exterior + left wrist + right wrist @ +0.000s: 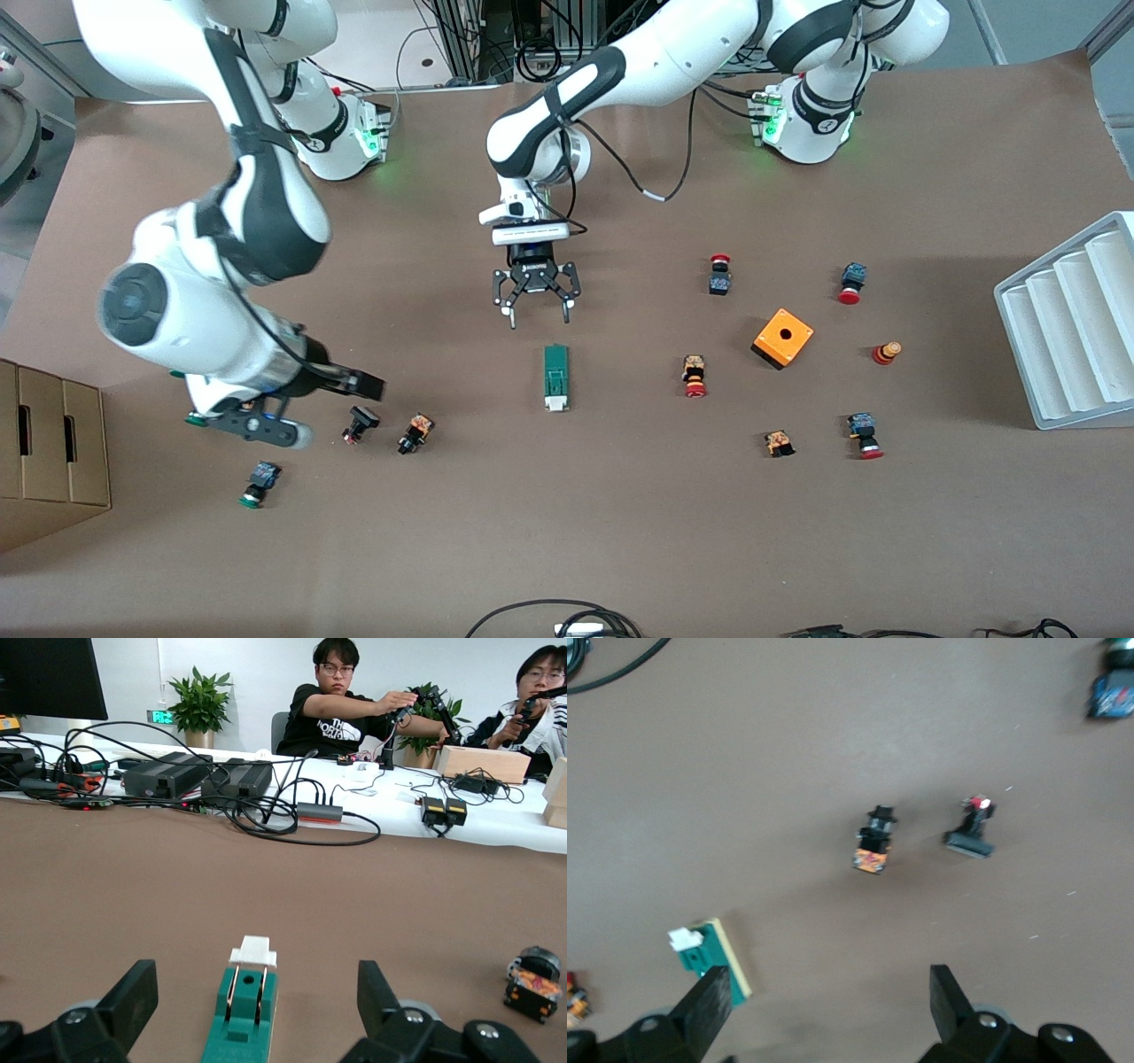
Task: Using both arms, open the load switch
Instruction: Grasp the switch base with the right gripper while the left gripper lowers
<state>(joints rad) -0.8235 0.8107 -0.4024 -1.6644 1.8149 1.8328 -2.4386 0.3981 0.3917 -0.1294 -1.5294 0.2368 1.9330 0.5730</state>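
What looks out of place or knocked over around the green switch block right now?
Nothing stands out. The narrow dark-green load switch with its white tab lies flat and intact on the brown table, apart from the scattered small push buttons. The open left gripper hangs just above the switch; the open right gripper hangs over buttons at the right arm's end.

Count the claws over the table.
2. Left claw, open, over the table by the green switch; right claw, open, near buttons toward the right arm's end.

load switch [555,377] on table [620,532] (mid-table), left tool [537,310] above
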